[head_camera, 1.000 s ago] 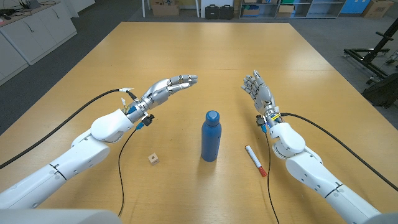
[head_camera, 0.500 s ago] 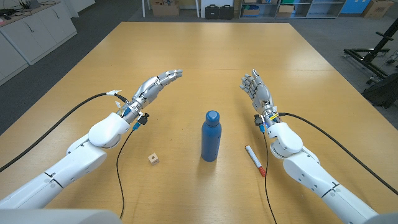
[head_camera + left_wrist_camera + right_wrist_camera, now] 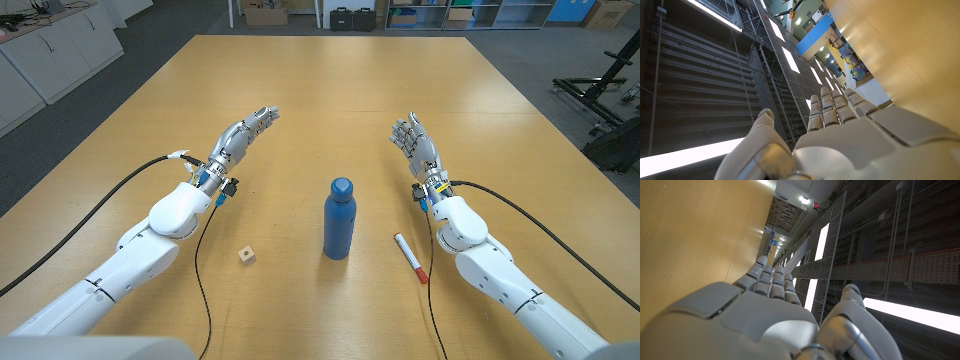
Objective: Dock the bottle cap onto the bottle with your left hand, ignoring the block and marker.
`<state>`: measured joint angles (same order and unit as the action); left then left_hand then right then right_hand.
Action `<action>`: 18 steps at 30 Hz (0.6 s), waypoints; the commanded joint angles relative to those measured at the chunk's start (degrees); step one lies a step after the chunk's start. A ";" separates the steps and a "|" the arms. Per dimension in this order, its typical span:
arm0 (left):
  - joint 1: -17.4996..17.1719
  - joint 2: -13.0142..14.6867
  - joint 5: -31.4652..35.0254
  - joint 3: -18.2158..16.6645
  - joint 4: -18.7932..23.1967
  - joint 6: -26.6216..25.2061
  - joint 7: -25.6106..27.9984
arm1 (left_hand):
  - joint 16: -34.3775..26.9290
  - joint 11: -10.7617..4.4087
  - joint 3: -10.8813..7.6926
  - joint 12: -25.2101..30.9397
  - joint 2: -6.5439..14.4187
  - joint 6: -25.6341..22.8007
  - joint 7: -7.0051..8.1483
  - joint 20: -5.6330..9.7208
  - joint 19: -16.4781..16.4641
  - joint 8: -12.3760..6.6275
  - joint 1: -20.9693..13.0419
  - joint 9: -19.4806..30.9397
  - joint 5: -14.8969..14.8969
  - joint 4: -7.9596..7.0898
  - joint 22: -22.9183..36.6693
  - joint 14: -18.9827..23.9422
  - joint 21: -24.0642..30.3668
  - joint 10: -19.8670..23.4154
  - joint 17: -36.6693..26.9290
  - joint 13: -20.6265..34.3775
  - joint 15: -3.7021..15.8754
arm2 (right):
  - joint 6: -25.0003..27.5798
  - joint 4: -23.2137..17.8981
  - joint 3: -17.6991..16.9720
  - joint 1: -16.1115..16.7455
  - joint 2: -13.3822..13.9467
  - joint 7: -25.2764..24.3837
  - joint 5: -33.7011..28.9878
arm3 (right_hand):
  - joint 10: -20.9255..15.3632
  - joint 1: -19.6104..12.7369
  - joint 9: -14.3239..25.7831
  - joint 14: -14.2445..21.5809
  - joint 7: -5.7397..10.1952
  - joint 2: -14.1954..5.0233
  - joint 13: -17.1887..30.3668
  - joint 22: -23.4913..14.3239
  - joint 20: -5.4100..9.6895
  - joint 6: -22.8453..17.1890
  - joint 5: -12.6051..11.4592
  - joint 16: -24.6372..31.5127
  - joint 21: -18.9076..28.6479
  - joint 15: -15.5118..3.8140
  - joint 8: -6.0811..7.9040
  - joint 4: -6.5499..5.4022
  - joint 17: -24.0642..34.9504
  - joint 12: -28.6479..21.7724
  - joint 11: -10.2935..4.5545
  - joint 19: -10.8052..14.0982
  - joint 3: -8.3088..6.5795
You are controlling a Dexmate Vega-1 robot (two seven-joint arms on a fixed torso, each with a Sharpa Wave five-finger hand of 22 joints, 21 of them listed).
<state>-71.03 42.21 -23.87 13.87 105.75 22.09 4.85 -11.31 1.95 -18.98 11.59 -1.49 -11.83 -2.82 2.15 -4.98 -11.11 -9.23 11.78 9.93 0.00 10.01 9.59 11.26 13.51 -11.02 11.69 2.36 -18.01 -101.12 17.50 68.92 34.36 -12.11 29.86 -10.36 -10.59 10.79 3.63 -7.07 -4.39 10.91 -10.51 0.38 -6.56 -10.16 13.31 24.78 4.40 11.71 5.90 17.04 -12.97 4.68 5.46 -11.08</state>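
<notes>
A blue bottle [image 3: 339,222] stands upright in the middle of the table with its blue cap [image 3: 342,186] sitting on top. My left hand [image 3: 243,133] is up and to the left of the bottle, well apart from it, fingers stretched out and holding nothing. My right hand [image 3: 413,141] is on the bottle's other side, fingers apart, empty. The left wrist view shows my left hand [image 3: 840,135] with its fingers extended beside the wooden table [image 3: 920,60]. The right wrist view shows my right hand [image 3: 765,305] likewise extended.
A small wooden block [image 3: 246,256] lies on the table in front of my left forearm. A white marker with a red cap [image 3: 410,257] lies right of the bottle, close to my right forearm. Cabinets and boxes stand beyond the table's far edge.
My left hand has swung to the left, away from the bottle, its fingers staying stretched out. The right hand, bottle, block and marker have not moved.
</notes>
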 commanded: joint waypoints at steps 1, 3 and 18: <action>2.26 -3.05 -2.19 0.92 -4.12 -0.20 0.70 | 0.00 -0.03 0.07 -0.05 0.13 0.59 0.24 0.37 -0.90 0.20 0.67 0.09 0.17 0.10 0.18 -0.08 0.44 -0.43 -0.06 -0.05 0.38 | -1.36 3.51 0.56 -1.70 -0.91 2.33 1.06 | 0.01 -0.43 0.32 -0.16 -0.33 -0.47 0.21 -0.23 -0.37 -0.16 -0.07 0.19 -0.22 0.30 0.06 0.10 0.04 -0.09 0.25 0.21 0.28; 2.75 -3.90 -2.33 1.18 -5.13 0.60 0.81 | 0.04 0.14 0.09 -0.16 0.12 0.96 0.45 0.33 -1.17 0.29 0.77 0.06 0.20 0.15 0.17 -0.17 0.51 -0.74 -0.04 -0.07 0.26 | -1.84 4.47 0.78 -2.38 -1.11 3.08 1.16 | 0.66 -0.40 0.32 -0.61 -0.40 -0.47 0.21 -0.23 -0.38 0.16 -0.06 -0.01 -0.42 0.54 -0.09 0.08 0.04 0.18 0.57 -0.09 0.31; 7.92 -7.31 -2.22 4.14 -10.94 -0.34 1.15 | 0.35 -0.89 0.28 -0.56 -0.32 4.20 0.59 1.62 -1.82 0.70 1.38 -0.19 0.32 0.83 0.10 -0.99 0.37 -2.14 0.19 -0.25 0.66 | -1.42 9.17 1.47 -6.37 -1.73 4.99 1.82 | 1.11 -0.34 0.33 -1.03 -0.45 -0.52 0.23 -0.24 -0.47 0.47 -0.05 -0.18 -0.71 0.69 -0.24 0.02 0.06 0.37 0.59 -0.27 0.36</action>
<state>-66.26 37.16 -25.45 16.09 98.74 22.06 6.46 -11.01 1.03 -18.50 11.14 -1.72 -7.76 -2.23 2.06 -6.52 -10.36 -8.40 11.44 9.93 0.47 10.00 8.76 11.71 11.57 -10.65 11.45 2.14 -19.32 -95.21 18.55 64.86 33.21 -8.65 30.72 -9.51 -10.59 10.79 3.10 -7.27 -4.39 11.08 -10.51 0.08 -6.33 -10.16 13.31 24.14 4.93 11.70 5.90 17.04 -12.70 5.10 5.15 -11.08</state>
